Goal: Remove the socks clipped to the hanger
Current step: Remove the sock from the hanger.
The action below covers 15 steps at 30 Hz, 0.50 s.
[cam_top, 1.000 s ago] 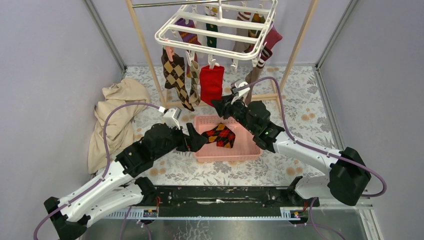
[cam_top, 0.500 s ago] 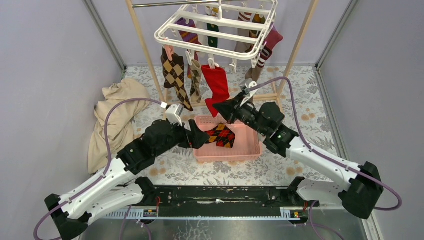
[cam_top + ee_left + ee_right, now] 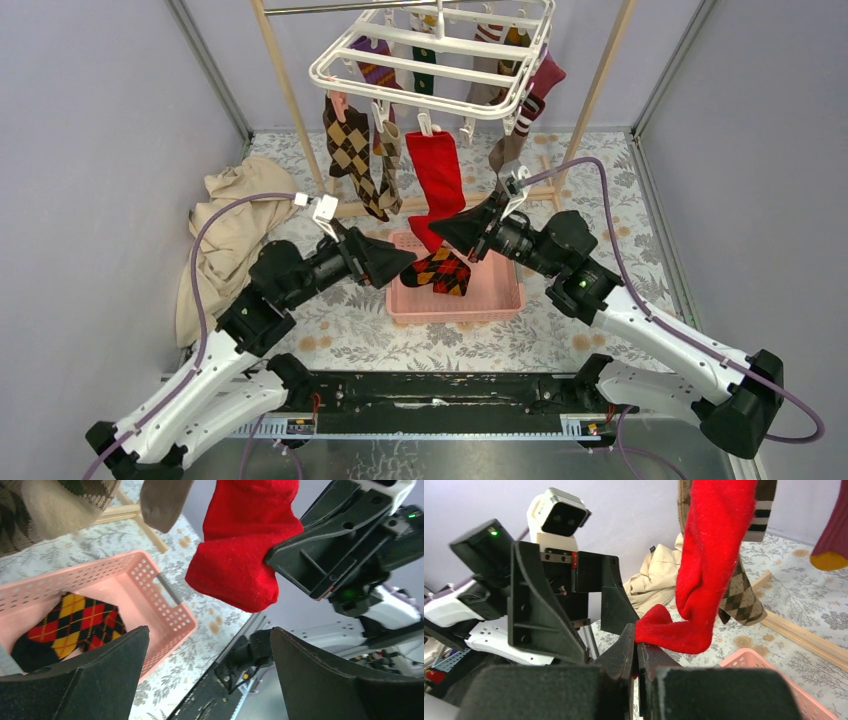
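The right claw (image 3: 434, 230) is pinching the toe of the red sock (image 3: 437, 175), which is hanging clipped to the hanger (image 3: 430, 66) over the basket (image 3: 460, 312); the left claw (image 3: 402, 268) is gaping wide, holding nothing

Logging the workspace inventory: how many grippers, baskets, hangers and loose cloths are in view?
Grippers: 2 (left gripper, right gripper)
Pink basket: 1
White hanger: 1
Beige cloth: 1
Total: 5

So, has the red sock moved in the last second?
Yes: the red sock has stretched down toward the basket, its toe pinched in the right tool.
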Tool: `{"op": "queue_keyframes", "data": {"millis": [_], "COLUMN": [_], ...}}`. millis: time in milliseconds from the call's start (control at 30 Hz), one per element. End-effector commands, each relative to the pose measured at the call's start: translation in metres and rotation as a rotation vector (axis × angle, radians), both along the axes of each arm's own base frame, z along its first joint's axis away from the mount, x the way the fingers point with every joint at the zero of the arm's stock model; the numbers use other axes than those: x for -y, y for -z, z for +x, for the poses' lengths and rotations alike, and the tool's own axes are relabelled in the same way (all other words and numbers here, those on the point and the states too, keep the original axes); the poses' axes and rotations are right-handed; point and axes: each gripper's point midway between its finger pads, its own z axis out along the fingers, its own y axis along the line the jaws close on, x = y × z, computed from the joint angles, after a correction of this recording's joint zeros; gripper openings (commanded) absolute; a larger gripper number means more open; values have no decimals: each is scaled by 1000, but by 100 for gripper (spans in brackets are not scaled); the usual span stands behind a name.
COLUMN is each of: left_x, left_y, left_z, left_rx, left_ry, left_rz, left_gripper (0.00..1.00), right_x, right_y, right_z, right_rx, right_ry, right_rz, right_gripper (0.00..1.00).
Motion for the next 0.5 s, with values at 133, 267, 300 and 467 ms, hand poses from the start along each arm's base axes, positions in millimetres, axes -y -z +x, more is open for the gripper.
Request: {"op": "queue_keyframes", "data": {"millis": [133,267,300,467], "left_x": [-3,-9,-10,-17], "left_y": [-31,-29,-31,-43], "left_z": [-28,-36,-39,-45], "left_rx": [40,19,24,89], "left_ry": [230,298,313,344], "left_rz": [-379,-515,-539,-622], "left_gripper": [99,99,99,99], "right_x": [4,1,0,-8], "right_y": [-27,-29,-30,-35], "right_z": [-15,-15,-15,-18], "right_rx": [27,18,16,-6], "right_ry": [-53,-65,-71,-119], "right_rz": [65,83,89,128], "right_gripper": [4,4,4,4]}}
